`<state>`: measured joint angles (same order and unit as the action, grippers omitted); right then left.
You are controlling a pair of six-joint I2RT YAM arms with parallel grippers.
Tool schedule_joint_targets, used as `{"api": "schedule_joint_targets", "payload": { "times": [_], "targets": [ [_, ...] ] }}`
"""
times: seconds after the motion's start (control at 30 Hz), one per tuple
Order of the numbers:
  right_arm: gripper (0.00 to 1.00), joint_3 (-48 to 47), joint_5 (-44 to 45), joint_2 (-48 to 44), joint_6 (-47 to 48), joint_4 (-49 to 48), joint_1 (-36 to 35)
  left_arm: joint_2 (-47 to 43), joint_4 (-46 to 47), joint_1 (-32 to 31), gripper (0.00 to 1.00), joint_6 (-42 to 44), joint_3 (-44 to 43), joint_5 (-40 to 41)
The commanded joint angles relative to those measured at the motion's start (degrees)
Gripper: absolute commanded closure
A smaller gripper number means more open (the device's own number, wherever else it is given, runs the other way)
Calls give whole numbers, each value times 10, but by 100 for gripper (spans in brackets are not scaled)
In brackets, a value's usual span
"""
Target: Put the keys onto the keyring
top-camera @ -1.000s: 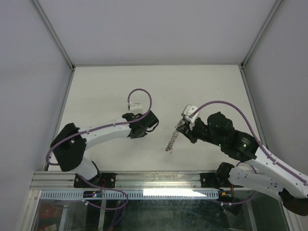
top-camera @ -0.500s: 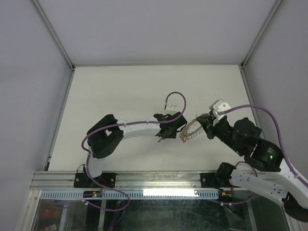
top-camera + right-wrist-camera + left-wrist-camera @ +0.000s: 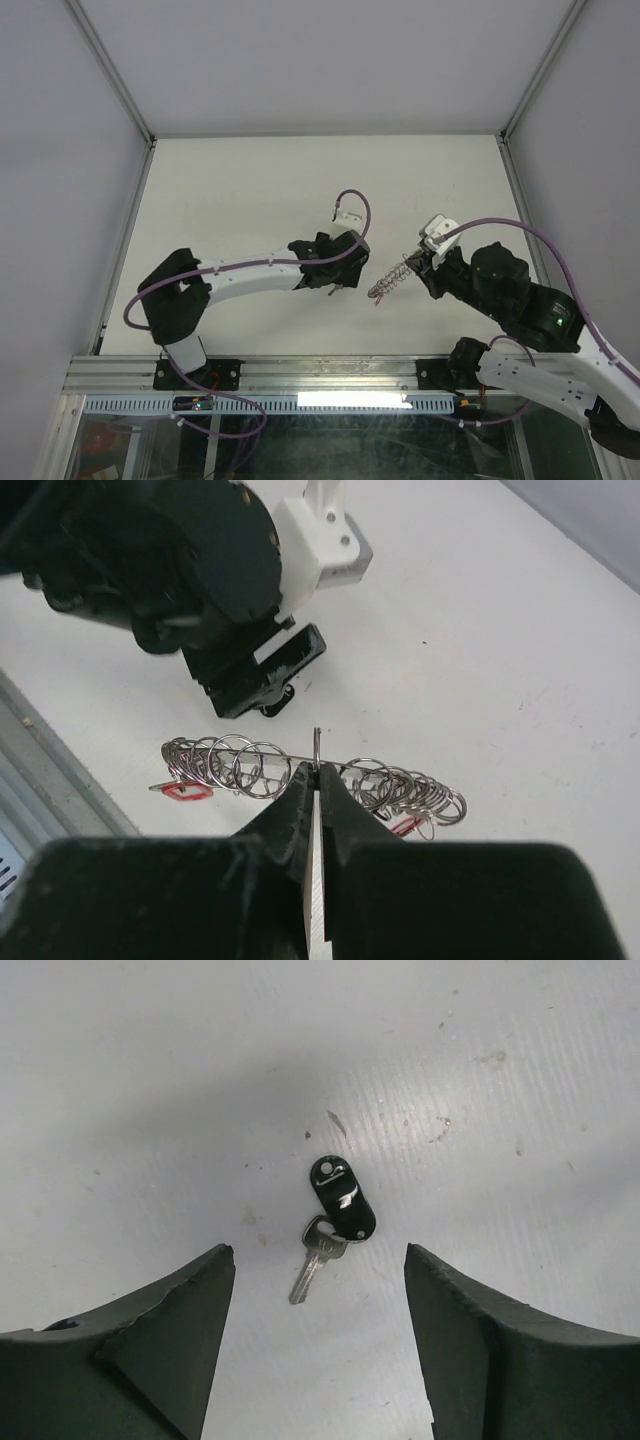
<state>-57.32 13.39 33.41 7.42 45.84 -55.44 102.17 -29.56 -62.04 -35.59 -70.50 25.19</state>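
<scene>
Writing: none legible in any view.
Left gripper (image 3: 342,278): jaws wide apart, holding nothing. It points down at the table (image 3: 250,190), just left of the keyring (image 3: 388,282).
Right gripper (image 3: 414,264): pinched shut on the keyring's rim.
Keyring: near the middle of the table's near half, between the two grippers. From above it is seen edge-on, slanting from near left to far right. Whether its low end touches the table cannot be told.
Black key (image 3: 340,1200): flat on the table under the left gripper, between its open fingers (image 3: 170,1320) and touching neither. The black head is far and the silver blade points near and left.
Red keys (image 3: 185,792): one red head hangs at each end of the keyring's fringe of small rings (image 3: 250,765).
Edges: walls (image 3: 60,200) close the table on the left, far and right. A metal rail (image 3: 300,375) runs along the near edge.
Room: widest beyond both grippers, toward the far wall. The gap between the left gripper and the keyring is narrow.
Top view only: both arms, the table's edges and the keyring's slant. The black key is hidden there but for its silver blade.
Left wrist only: the whole black key and the spread fingers around it.
Right wrist only: the grip on the rim, the separate small rings, the red heads, and the left gripper's black body just beyond the keyring.
</scene>
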Motion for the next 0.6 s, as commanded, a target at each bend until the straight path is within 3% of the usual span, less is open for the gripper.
{"api": "schedule_joint_targets", "payload": {
  "times": [0.0,0.13,0.33,0.47,0.57],
  "targets": [
    [100,-7,-72,7,24,-37,-2,-126,83,2,32,95,68,31],
    [100,28,-129,16,50,-86,-2,-211,119,2,28,156,127,27],
    [100,78,-214,12,122,-178,-2,-362,192,2,13,245,222,-17],
    [100,87,-242,28,147,-181,-2,-435,220,2,2,276,254,-40],
    [100,73,-279,53,129,-164,-2,-479,219,2,1,300,263,-56]
  ]
}}
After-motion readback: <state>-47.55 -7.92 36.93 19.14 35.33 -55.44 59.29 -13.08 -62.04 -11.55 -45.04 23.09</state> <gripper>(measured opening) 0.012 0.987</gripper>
